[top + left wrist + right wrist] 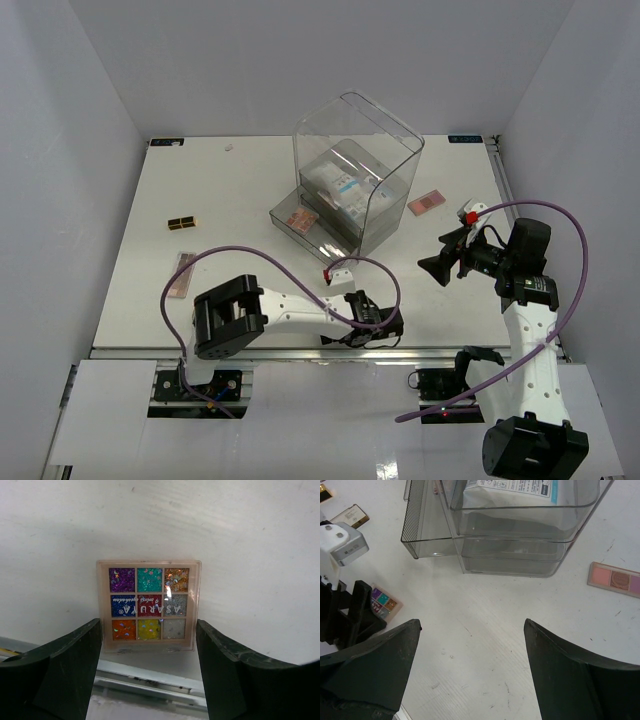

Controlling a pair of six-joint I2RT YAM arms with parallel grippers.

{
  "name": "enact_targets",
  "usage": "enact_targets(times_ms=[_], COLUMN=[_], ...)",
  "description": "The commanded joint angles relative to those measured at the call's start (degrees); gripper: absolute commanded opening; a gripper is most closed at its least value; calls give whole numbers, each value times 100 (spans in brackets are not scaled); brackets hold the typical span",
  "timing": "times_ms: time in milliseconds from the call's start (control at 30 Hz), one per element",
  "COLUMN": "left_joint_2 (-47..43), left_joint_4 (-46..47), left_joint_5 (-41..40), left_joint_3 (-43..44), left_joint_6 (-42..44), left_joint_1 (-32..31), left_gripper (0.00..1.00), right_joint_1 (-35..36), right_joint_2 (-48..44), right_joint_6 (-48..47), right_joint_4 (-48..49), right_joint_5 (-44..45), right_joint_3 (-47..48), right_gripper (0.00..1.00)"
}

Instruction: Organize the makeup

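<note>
Your left gripper (147,626), jaws wide, holds the multicolour square palette (149,605) at the table (240,535) edge, pinching its sides; your right gripper (471,623) hovers wide, unladen.

Two arms: left arm (290,308), right arm (527,330). One clear drawer box (385,150). Four palettes: multicolour palette (149,605), pink palette (425,204), long palette (181,276), drawer palette (300,219). One gold-and-black item (182,222). Stacked sachets (345,185), number unclear.
</note>
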Motion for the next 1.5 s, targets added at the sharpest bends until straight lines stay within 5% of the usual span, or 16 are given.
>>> enact_targets(times_ms=[0,333,600,867,1133,1467], left_joint_2=[-972,-2378,-3316,-2336,-1354,-1138], left_joint_4=[-373,-1117,1245,1857,1956,1990], left_joint_5=[-161,-1073,-143,836,1329,1565], left_joint_3=[-316,-132,-375,754,1431,1134], left_joint_6=[-113,33,2839,3680,3477,3186], left_joint_1=[-41,245,2517,3815,4251,4465], left_gripper=[40,37,34,37,46,56], right_joint_1=[-51,-55,-70,-77,-86,-81], right_joint_2=[-52,-52,-77,-35,-35,-39], right_joint_6=[74,74,74,66,56,53], right_joint_4=[198,229,231,233,242,237], right_joint_5=[-150,-115,-80,-89,-60,-62], right_joint_3=[-56,-47,-56,-73,-81,-74], right_gripper=[90,90,90,90,90,90])
